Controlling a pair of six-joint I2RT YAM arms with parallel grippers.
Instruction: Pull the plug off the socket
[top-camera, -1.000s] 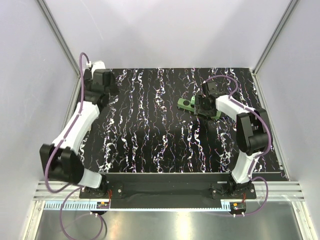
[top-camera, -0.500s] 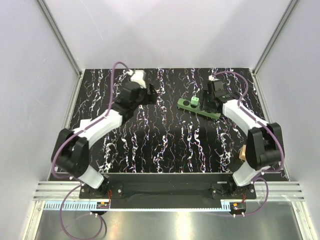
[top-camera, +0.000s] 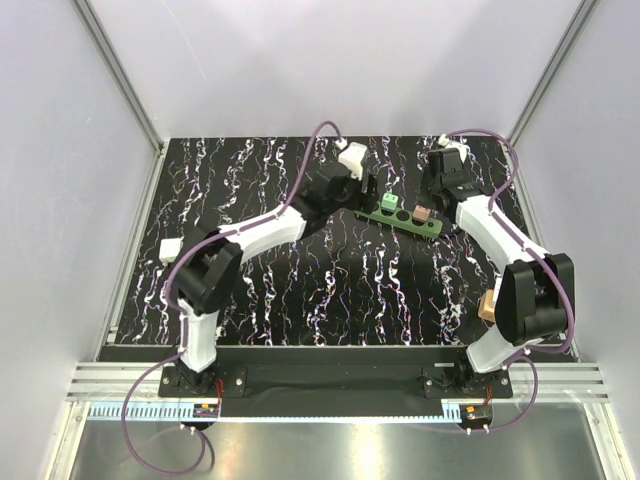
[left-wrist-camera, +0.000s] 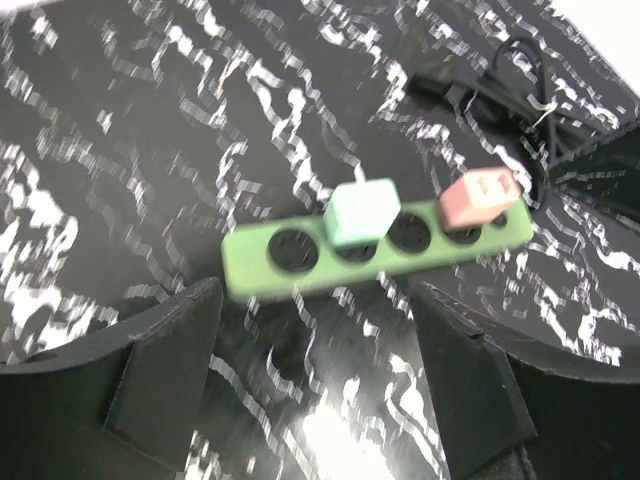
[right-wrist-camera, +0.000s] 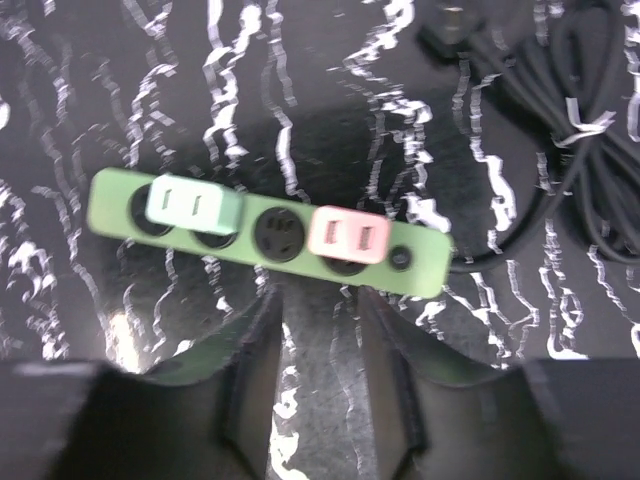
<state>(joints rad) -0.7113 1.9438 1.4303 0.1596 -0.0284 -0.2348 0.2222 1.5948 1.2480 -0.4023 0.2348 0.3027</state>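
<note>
light: bright, even | left wrist view: motion-blurred | right wrist: sharper

1 green socket strip (right-wrist-camera: 428, 265) with 4 round holes (right-wrist-camera: 278, 235). 2 plugs in it: 1 mint plug (right-wrist-camera: 190, 207), 1 pink plug (right-wrist-camera: 347, 238). 1 black cord (right-wrist-camera: 590, 150). On worktop: 1 white cube (top-camera: 170, 249), 1 tan block (top-camera: 487, 305).

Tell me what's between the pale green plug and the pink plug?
An empty round black socket hole in the long green power strip; the right wrist view shows it.
</note>
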